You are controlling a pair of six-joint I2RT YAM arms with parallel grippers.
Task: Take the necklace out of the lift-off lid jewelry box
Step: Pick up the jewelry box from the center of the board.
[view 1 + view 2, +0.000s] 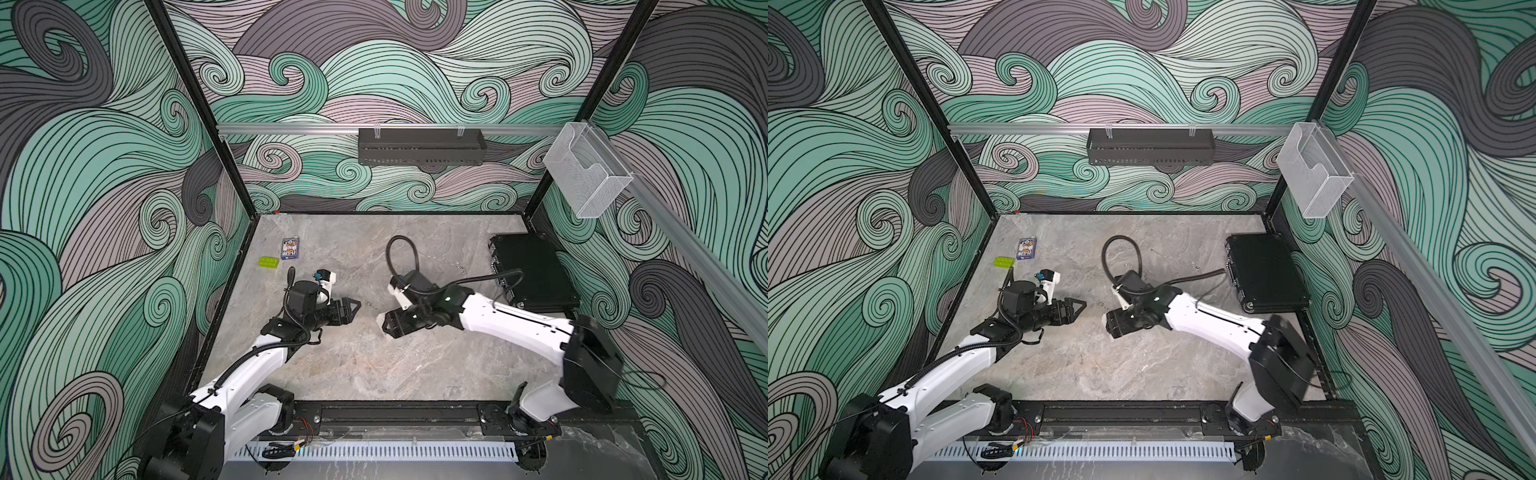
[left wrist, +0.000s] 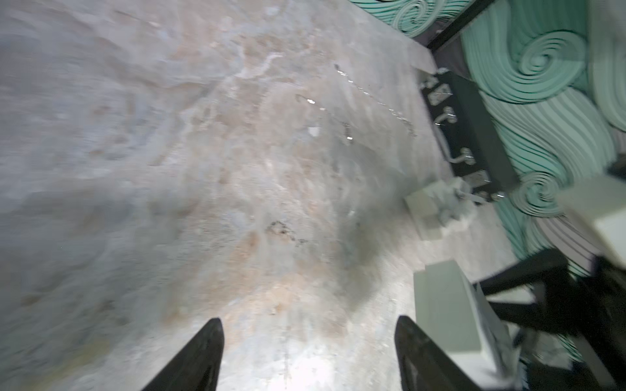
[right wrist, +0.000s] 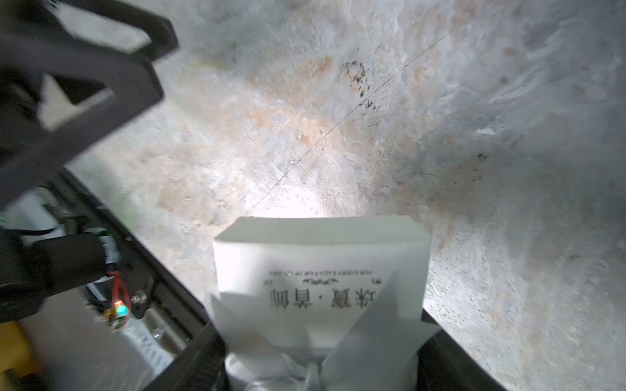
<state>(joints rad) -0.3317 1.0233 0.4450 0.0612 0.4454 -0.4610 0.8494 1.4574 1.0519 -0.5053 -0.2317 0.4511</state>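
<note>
My right gripper is shut on a white jewelry box with printed characters and a white ribbon. It holds the box low over the table's middle, and the box's edge shows at the fingertips. In the left wrist view the held box is beside a second blurred white box-like piece on the table. A thin glinting chain, apparently the necklace, lies on the marble nearer the black case. My left gripper is open and empty, facing the right one across a small gap.
A black hard case lies at the right wall. A card deck and a green brick sit at the back left. Dark specks mark the marble between the grippers.
</note>
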